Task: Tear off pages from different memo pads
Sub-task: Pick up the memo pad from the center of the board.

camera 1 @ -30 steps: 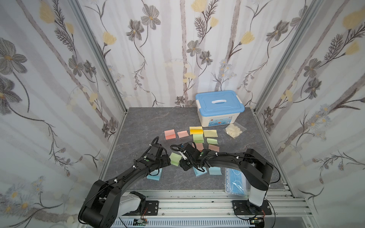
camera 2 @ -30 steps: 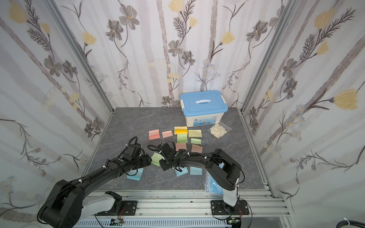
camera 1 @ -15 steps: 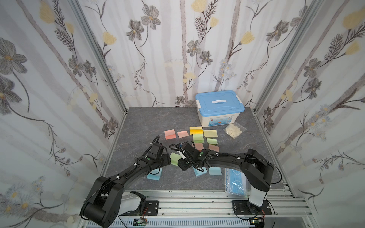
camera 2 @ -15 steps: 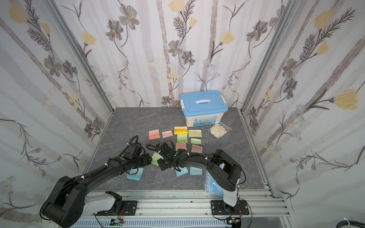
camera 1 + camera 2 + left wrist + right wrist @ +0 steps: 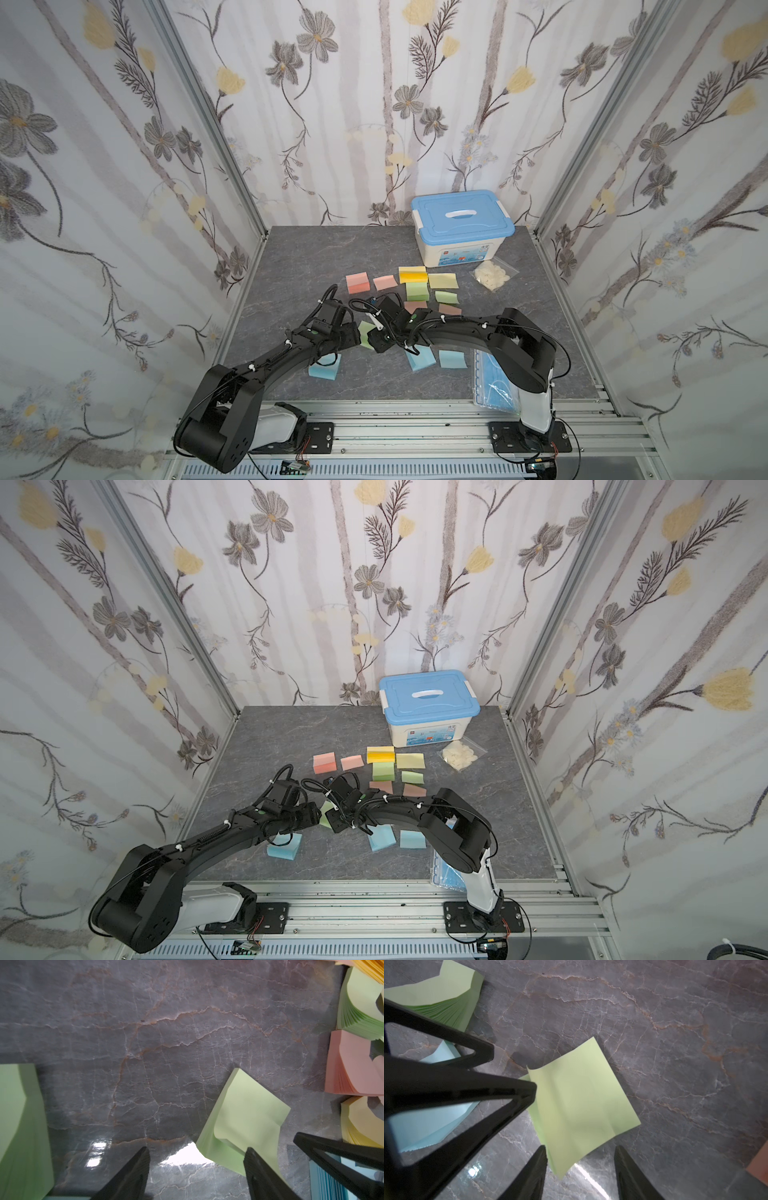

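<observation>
The grey marbled surface carried everything. We saw the left arm and the right arm reach in low from the near rail, their tips close together near the middle. A white box with a blue lid stood at the far edge. A clear bag of blue masks lay by the right arm's base. The memo pads sat in a loose cluster in front of the box, in pink, yellow and green. A blue pad lay apart from them, beneath the left arm. One loose green page, slightly curled, was between the two arms' tips. The left claw had its fingers apart, with the page just beside one of them. The right claw stood apart too, and the page's corner reached in between its fingers. We could not tell whether any finger touched the paper.
</observation>
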You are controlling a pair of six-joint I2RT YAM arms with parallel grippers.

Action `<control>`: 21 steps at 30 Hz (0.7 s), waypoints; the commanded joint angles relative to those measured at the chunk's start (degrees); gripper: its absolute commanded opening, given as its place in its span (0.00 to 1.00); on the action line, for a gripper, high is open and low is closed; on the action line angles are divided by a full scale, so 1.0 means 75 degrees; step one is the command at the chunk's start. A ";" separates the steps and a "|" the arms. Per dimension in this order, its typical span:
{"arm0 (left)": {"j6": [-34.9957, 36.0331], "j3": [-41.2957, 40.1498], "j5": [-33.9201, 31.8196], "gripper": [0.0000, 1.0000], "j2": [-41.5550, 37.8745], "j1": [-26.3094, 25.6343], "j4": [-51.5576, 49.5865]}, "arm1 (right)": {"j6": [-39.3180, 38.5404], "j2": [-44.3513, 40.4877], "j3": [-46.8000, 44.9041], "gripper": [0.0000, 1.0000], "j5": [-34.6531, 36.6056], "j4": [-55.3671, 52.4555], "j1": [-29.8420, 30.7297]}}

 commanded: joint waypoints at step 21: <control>-0.0380 -0.0726 -0.1388 0.81 -0.4069 0.0091 -0.1041 | -0.3088 0.0243 0.1571 0.00 -0.0527 -0.1265 -0.0228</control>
